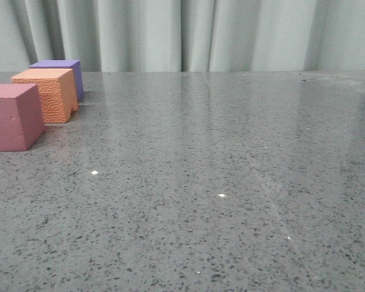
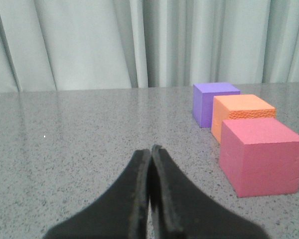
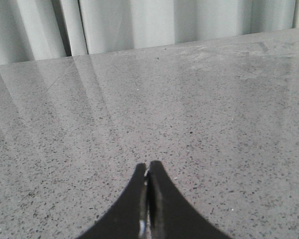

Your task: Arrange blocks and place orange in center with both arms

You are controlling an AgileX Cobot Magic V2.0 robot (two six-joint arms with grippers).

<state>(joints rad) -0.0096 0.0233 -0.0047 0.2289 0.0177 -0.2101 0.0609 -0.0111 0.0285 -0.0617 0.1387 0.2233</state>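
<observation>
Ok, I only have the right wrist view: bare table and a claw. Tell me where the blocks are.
Observer: All three sit in a row at the table's far left in the front view: pink block nearest, orange block in the middle, purple block farthest.
Operator: Give me the gaps between them.
Observer: I can't tell if they touch; in the left wrist view they overlap closely.
Operator: Report the left claw.
Observer: The left claw is shut, holding nothing, with the blocks ahead and to one side of it.
Operator: Confirm nothing sits mid-table.
Observer: The front view shows only grey speckled table there.
</observation>
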